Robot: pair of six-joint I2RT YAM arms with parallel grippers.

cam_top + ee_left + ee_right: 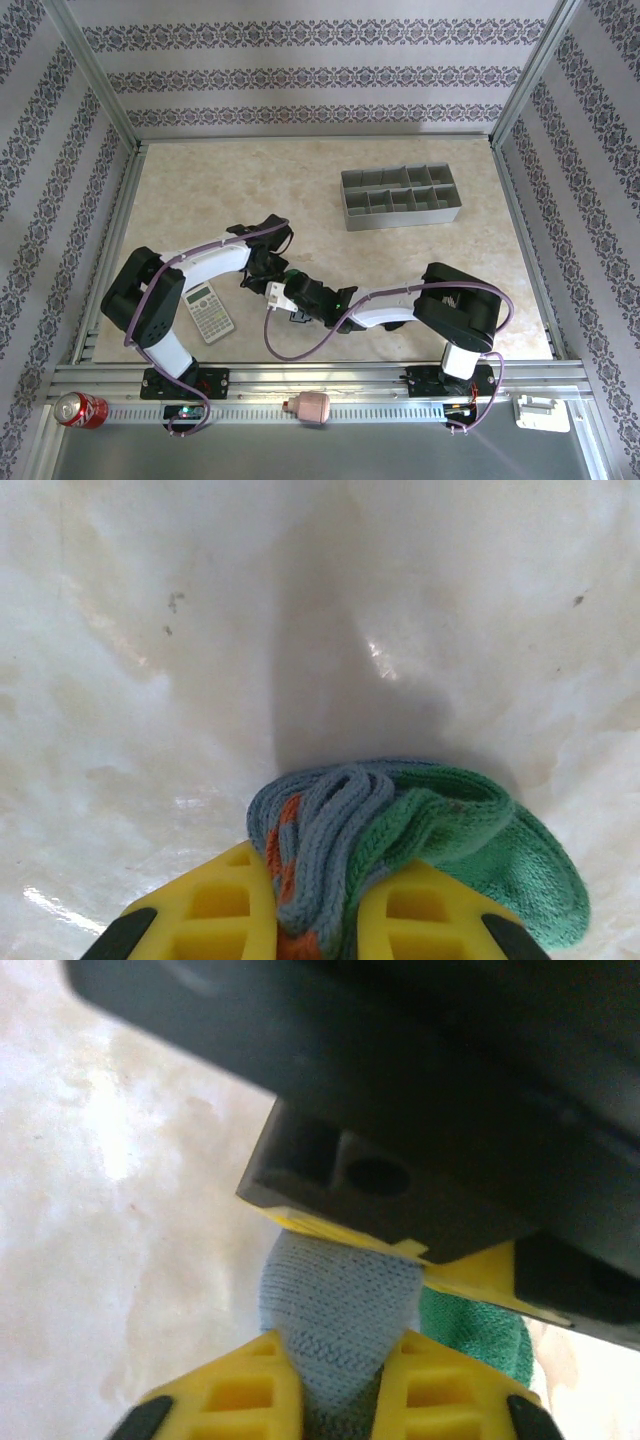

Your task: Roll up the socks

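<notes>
Left fingers (210, 912): clamped on a folded wad of the blue-grey sock (345, 825), with several ribbed layers pinched in the gap and an orange stripe showing low between them

Right fingers (235, 1392): closed on a blue-grey part of the same sock, the fabric narrowing to a wedge where it enters their gap

Sock position: bunched between the two pairs of fingers; the green toe spills out past the left fingertips to one side and lies loose on the counter (150, 680)

Contact with counter: the bundle's shadow meets its edge, so it looks to be resting on the surface, though I cannot be sure

Facing: the two pairs meet tip to tip, and the left arm's dark wrist body hangs right over the right fingers

Why two grips: my reading is that one pair anchors the wad while the other turns or tucks the free fabric, since limp knit unrolls unless both ends are pinned

Why so low: keeping the bundle near the counter probably lets the surface support the loose toe

Stage: judged part-way, as the layers are doubled over but the toe is not wrapped in

Bystanders: calculator (209, 311) well apart from both pairs of fingers, divided grey tray (400, 197) far beyond them

Risk: a layer may slip out when either grip is released
</notes>
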